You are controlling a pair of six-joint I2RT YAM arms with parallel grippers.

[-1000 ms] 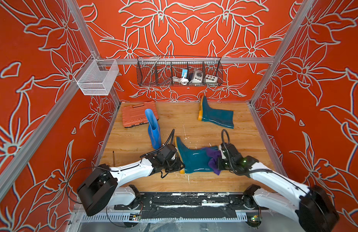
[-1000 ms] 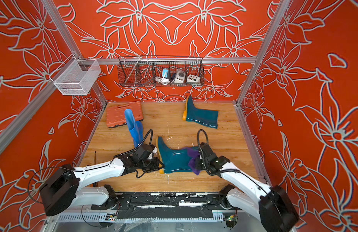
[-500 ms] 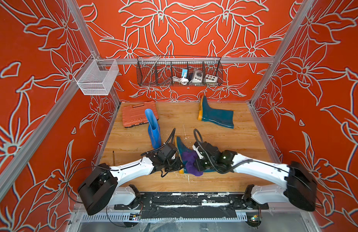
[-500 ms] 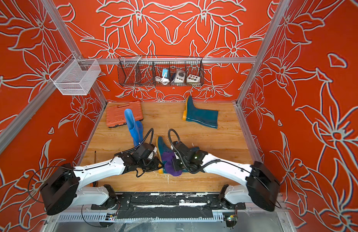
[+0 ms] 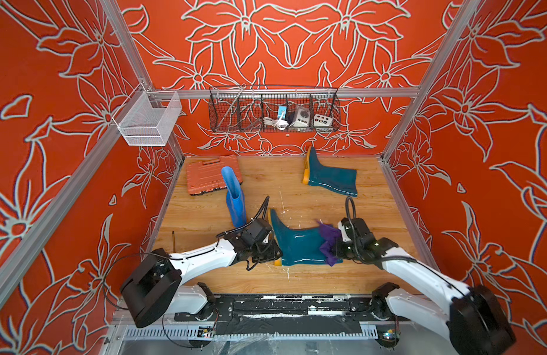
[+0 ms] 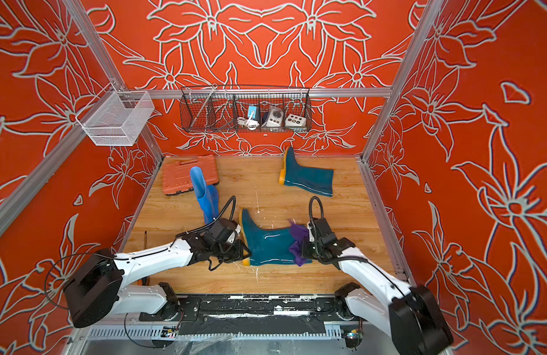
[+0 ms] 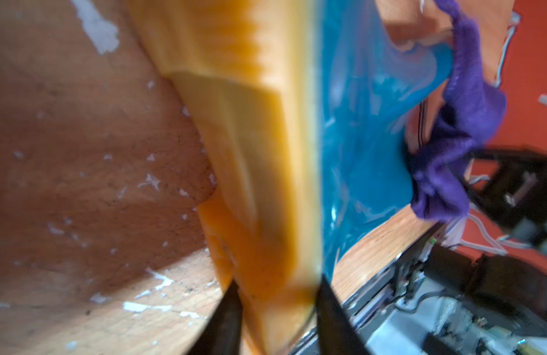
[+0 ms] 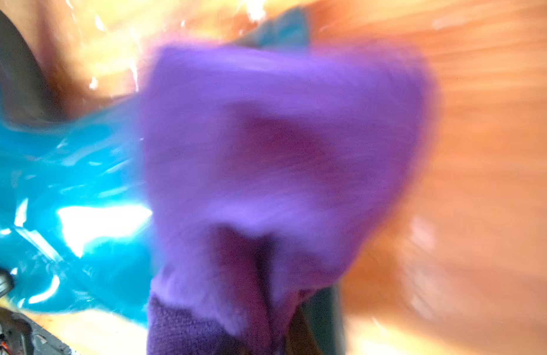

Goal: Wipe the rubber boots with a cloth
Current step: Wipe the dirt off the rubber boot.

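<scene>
- Since the earlier frame, the right gripper point(image 5: 336, 249) has swept the cloth point(image 5: 327, 238) back from the foot of the near teal boot point(image 5: 297, 246) to its shaft mouth.
- It is clamped tight on the bunched cloth, which drapes over the shaft's rim.
- The 2 jaws of the left gripper point(image 7: 278, 279) straddle that boot's orange heel; whether they grip it I cannot tell.
- The boot lies on its side on the table point(image 5: 297, 285), between the 2 grippers.
- Just beyond the left gripper the blue boot point(image 5: 235, 199) stands upright; the far teal boot point(image 5: 330, 179) lies well beyond the right gripper.

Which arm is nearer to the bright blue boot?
Left: the left arm reaches the near teal boot at its sole, beside the bright blue boot; the right arm, holding the purple cloth, is at the shaft end, farther off.
</scene>
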